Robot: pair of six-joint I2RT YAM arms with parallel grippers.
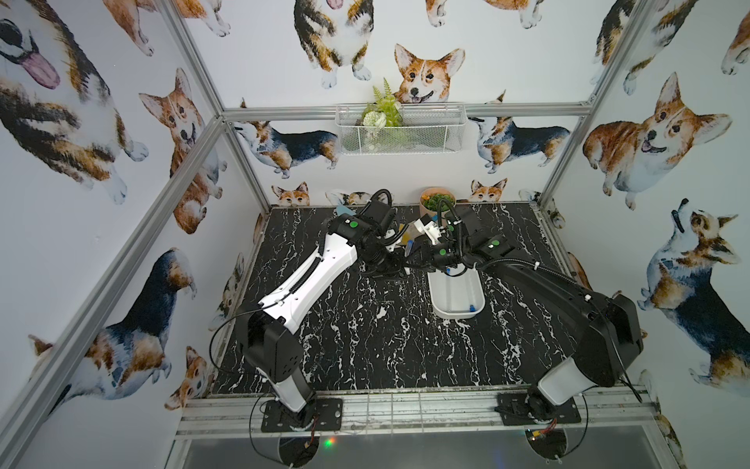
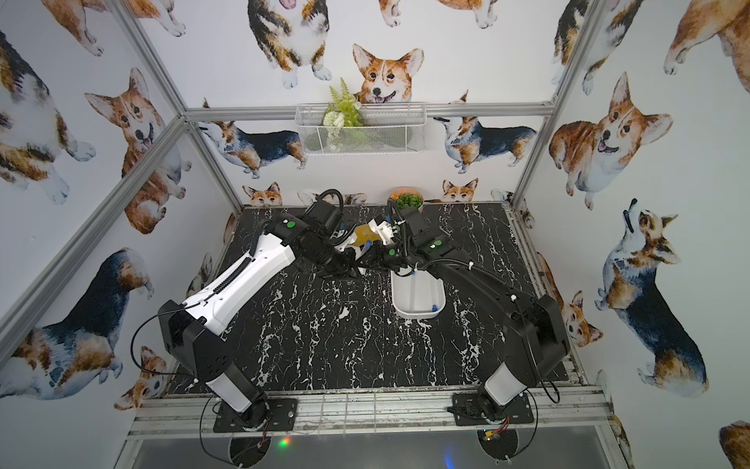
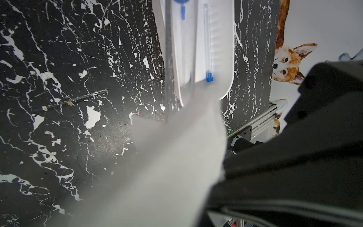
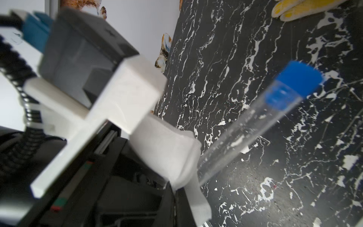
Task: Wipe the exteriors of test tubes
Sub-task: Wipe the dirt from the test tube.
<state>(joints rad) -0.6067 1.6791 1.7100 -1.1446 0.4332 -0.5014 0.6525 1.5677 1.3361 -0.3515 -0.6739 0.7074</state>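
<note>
Two grips noted. Left claw is closed tight on the lower end of one test tube (image 4: pixel 245 127), held off the desk (image 1: pixel 365 345) with its blue cap (image 4: pixel 294 82) at the free end. Right claw pinches a white cloth (image 4: pixel 163 151), pressed against that tube near the grip. Two other test tubes (image 3: pixel 207 43) lie lengthwise in the white tray (image 3: pixel 232 59), just beside both claws.

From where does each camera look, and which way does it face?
Top views: high in front, looking down at the table; left arm, right arm show.
Left wrist: on left arm, faces the tray; white cloth and right arm show.
Right wrist: faces the held test tube; left arm's end shows.
Shared: both wrist views show the cloth.
</note>
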